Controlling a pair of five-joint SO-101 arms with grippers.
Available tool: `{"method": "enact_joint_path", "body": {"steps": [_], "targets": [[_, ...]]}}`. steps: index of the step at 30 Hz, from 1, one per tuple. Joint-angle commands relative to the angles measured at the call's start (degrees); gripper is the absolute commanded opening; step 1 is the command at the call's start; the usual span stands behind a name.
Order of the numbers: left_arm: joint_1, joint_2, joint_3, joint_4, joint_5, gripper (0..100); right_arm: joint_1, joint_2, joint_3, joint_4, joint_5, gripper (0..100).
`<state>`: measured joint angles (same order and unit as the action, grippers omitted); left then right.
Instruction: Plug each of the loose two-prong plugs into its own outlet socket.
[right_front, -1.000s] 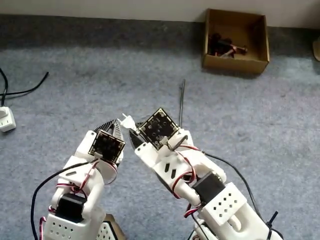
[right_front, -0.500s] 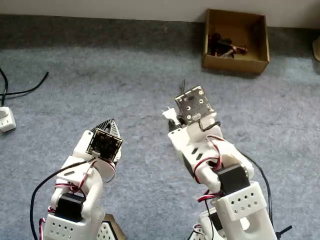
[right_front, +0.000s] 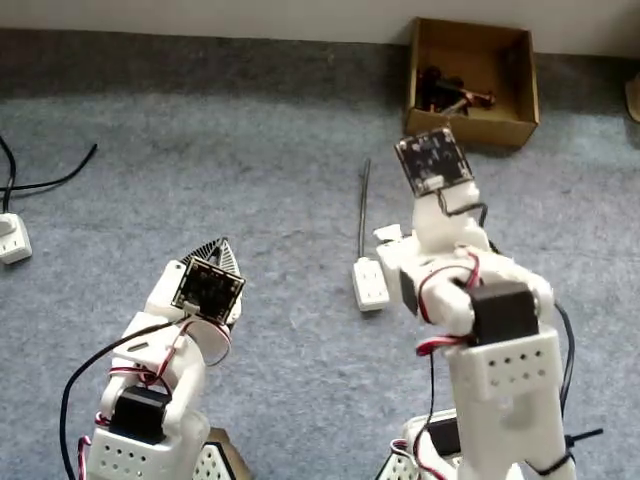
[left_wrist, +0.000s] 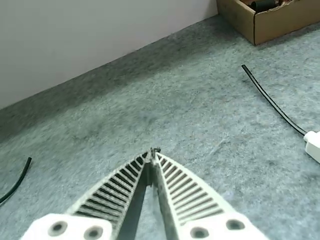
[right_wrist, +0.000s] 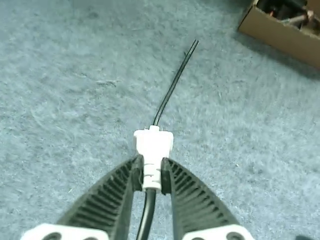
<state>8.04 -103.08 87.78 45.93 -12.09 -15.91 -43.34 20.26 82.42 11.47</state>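
My right gripper (right_wrist: 151, 161) is shut on a white two-prong plug (right_wrist: 153, 142), whose black cord runs back between the fingers. In the right wrist view the plug hangs in line with the near end of a black cable (right_wrist: 174, 85) lying on the carpet. In the high view that cable (right_front: 364, 205) ends in a white block (right_front: 370, 283) just left of the right arm (right_front: 450, 270). My left gripper (right_front: 225, 245) is shut and holds nothing (left_wrist: 152, 152), low over the carpet left of the block (left_wrist: 314, 145). A white outlet (right_front: 12, 240) lies at the far left edge.
A cardboard box (right_front: 470, 85) with dark parts stands at the back right by the wall. Black cords (right_front: 50, 180) trail from the far-left outlet. Grey carpet lies open between the arms and the wall.
The right arm has swung from beside the left gripper to the right, carrying the plug; the white block on the carpet has come into sight. The left arm has not moved.
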Motion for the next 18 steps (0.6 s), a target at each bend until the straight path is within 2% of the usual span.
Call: {"method": "enact_joint_path", "body": {"steps": [1, 7, 18], "targets": [[-0.66, -0.66, -0.57, -1.14, -0.18, 1, 0.92, 7.08, -11.56, 3.91, -0.62, 0.5], [-0.66, -0.66, -0.57, -1.14, -0.18, 1, 0.92, 17.01, -20.44, 9.45, -0.53, 0.5], [-3.65, -0.57, -0.48, -1.14, -0.18, 1, 0.92, 29.67, -20.79, 10.42, -0.53, 0.5]]}}
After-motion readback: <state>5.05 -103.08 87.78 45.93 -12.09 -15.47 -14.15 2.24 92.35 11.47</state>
